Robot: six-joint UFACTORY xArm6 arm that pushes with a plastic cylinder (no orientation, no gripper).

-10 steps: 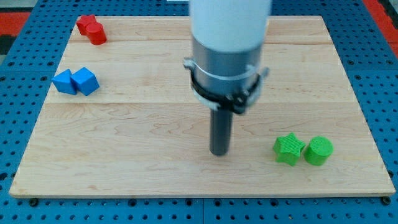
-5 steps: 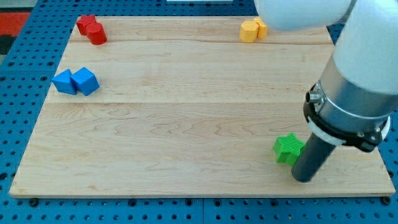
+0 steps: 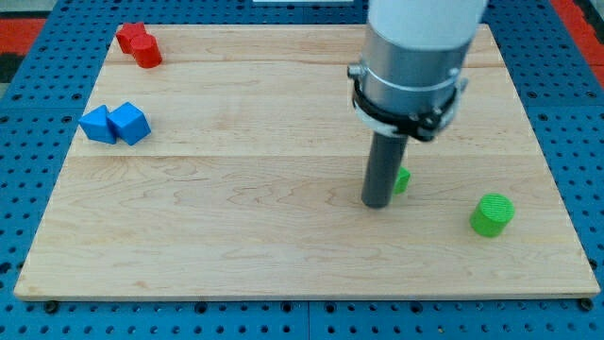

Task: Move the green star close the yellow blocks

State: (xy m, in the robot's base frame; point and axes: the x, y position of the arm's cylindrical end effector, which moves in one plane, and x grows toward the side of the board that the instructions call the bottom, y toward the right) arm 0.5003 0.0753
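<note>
My tip (image 3: 377, 202) rests on the wooden board right of centre. The green star (image 3: 403, 179) is almost wholly hidden behind the rod; only a small green edge shows at the rod's right side, touching it. The yellow blocks are hidden behind the arm near the view's top. A green cylinder (image 3: 492, 214) stands alone to the right of the tip, well apart from the star.
Two red blocks (image 3: 139, 43) sit at the top left corner of the board (image 3: 217, 208). Two blue blocks (image 3: 115, 124) sit at the left edge. The arm's wide body (image 3: 415, 57) covers the top right of the board.
The rod has swept from the bottom right up and left. The green star has gone with it, away from the green cylinder, which now shows. The arm now hides the yellow blocks.
</note>
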